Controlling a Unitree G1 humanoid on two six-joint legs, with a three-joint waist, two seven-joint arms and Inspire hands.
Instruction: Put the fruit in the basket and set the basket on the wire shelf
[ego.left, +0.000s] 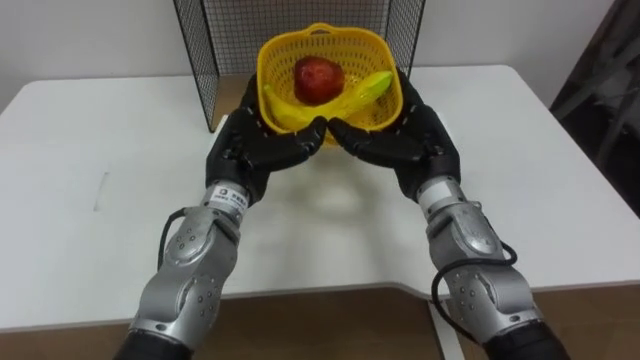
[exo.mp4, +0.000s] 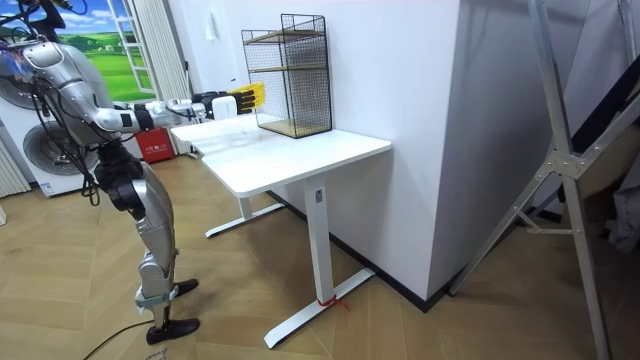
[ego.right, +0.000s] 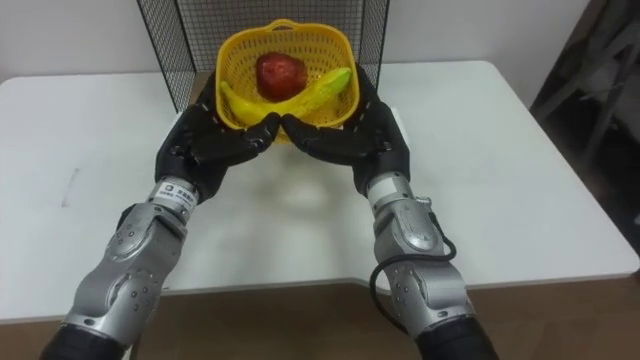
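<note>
Both hands are at the sides of the yellow basket (ego.left: 385, 45), holding it above the white table (ego.left: 100, 150). The left hand (ego.left: 245, 145) and right hand (ego.left: 400, 140) face palm-in, fingers along its sides, thumb tips meeting at its front. Between the palms, the banana (ego.left: 350, 98) lies crosswise, its green end towards the right hand, with the red apple (ego.left: 318, 78) behind it. The wire shelf (ego.left: 200, 50) stands just beyond the fingertips.
</note>
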